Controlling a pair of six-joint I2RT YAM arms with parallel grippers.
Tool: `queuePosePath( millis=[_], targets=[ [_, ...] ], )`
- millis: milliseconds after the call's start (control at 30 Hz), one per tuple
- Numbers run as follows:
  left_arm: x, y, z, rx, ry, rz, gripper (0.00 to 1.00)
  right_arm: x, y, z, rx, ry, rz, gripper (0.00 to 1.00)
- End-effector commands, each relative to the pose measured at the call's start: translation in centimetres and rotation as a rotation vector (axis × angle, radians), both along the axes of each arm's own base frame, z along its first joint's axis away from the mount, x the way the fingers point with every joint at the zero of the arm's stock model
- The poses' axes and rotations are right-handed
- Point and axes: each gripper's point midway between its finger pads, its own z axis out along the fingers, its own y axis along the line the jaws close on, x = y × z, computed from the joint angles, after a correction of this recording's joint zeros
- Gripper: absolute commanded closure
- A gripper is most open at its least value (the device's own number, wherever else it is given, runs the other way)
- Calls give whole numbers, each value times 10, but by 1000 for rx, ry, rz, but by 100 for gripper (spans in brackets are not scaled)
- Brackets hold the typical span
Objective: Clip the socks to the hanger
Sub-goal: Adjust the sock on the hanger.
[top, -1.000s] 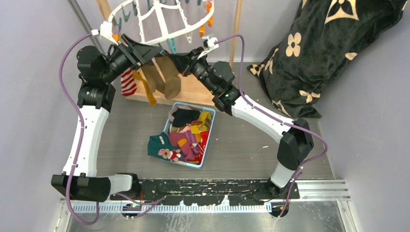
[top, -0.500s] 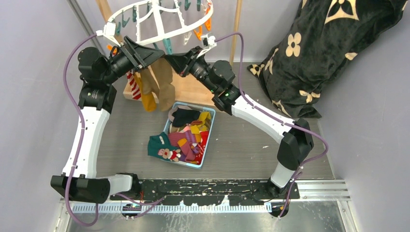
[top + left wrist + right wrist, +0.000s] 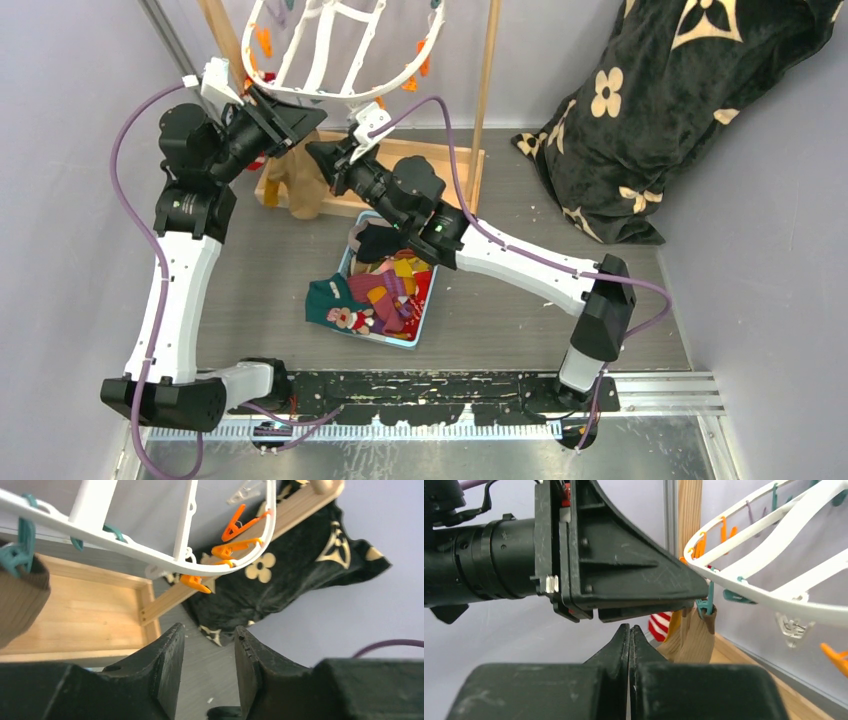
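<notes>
The white hanger [image 3: 330,60] hangs tilted at the top, with orange and teal clips round its rim. A tan sock [image 3: 300,185] dangles from it, and a red-white striped sock [image 3: 262,160] peeks out behind the left arm. In the right wrist view a teal clip [image 3: 706,602] holds the tan sock [image 3: 691,635], with a mustard sock [image 3: 675,620] and the striped one [image 3: 659,625] beside it. My left gripper [image 3: 209,640] is open and empty just under the rim [image 3: 125,542]. My right gripper [image 3: 629,630] is shut on nothing, right below the left gripper [image 3: 624,575].
A light blue basket [image 3: 425,310] holding several loose socks [image 3: 385,280] sits mid-table. The wooden stand's base [image 3: 440,165] and post [image 3: 487,70] are behind it. A black flower-patterned blanket [image 3: 650,120] is piled at the back right. Grey walls close in on both sides.
The hanger has tilted and swung left with its hanging socks. My right arm has moved left under the left gripper and its jaws have shut. The left jaws have narrowed.
</notes>
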Motion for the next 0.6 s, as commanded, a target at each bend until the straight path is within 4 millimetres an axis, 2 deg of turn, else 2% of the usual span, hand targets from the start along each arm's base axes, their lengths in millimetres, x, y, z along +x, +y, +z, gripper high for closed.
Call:
queuePosePath(
  millis=[0,133,200,233,333,433,567],
  targets=[
    [5,20,12,71,-52,129,61,12,-13,28,20,-70,-82,98],
    [10,29,3,117,-44,184,65,12,-22,25,29,-66,-103,95],
    [13,31,1,129,-49,194,65,16,-33,20,30,-50,-113,87],
    [15,31,-1,135,-48,197,65,27,-43,15,37,-27,-120,77],
    [22,31,-6,141,-50,196,66,53,-63,1,62,49,-79,64],
    [29,35,-8,157,-57,222,66,72,-71,-12,62,89,-46,60],
    [43,36,-8,158,-64,239,67,83,-64,-22,65,94,37,57]
  ],
)
